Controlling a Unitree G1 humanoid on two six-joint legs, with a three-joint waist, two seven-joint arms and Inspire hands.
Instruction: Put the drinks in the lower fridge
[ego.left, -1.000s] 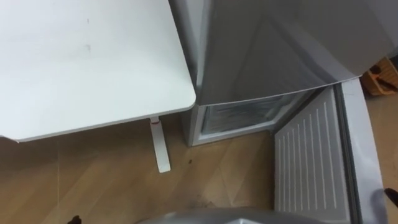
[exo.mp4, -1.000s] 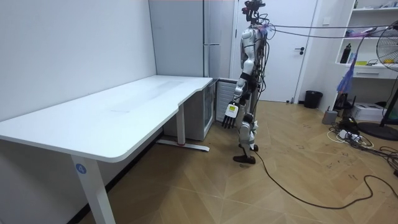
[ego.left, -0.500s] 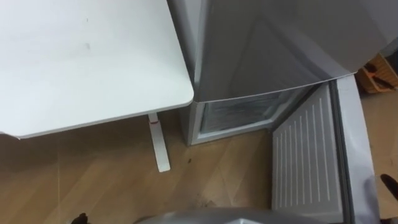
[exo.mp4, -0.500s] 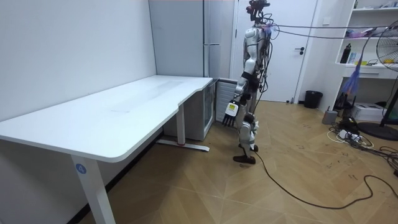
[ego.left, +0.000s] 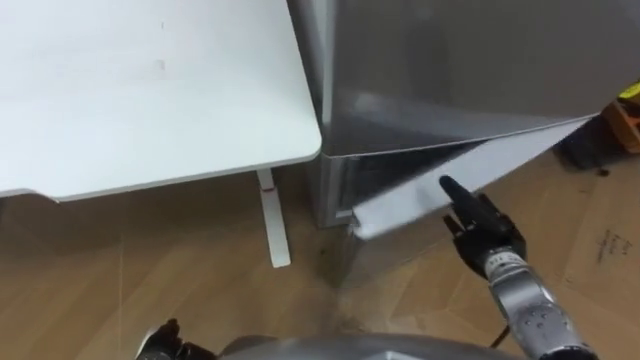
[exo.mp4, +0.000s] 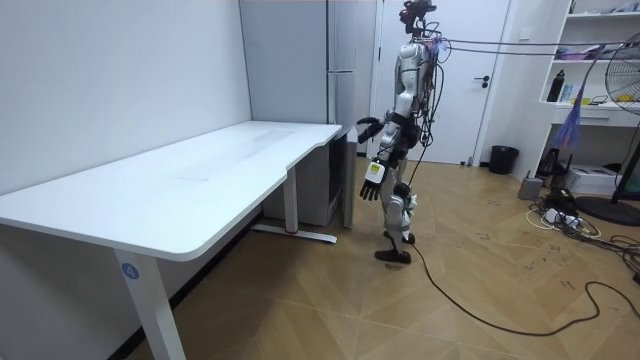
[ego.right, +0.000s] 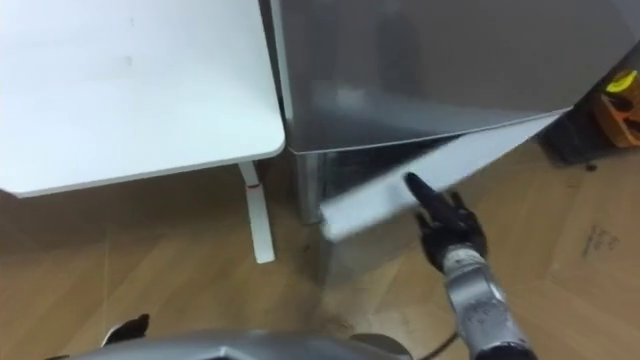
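Observation:
The grey fridge (ego.left: 450, 60) stands right of the white table (ego.left: 150, 90). Its lower door (ego.left: 400, 205) is swung most of the way in, with a narrow gap and its white inner edge still showing. My right hand (ego.left: 482, 225) is stretched out with straight fingers, fingertips against that door's edge. My left hand (exo.mp4: 372, 186) hangs by my side with relaxed fingers and holds nothing. I see no drinks in either hand or on the table. I stand on the wood floor right in front of the fridge.
The table's white leg (ego.left: 272, 225) stands just left of the fridge. An orange object (ego.left: 628, 115) and a dark bin (exo.mp4: 503, 158) sit on the floor to my right. Behind me are a white room door (exo.mp4: 455, 80) and shelves (exo.mp4: 590, 60).
The lower fridge door was wide open and has swung nearly shut. My right hand rose from my side to the door's edge. The eye view shifted too.

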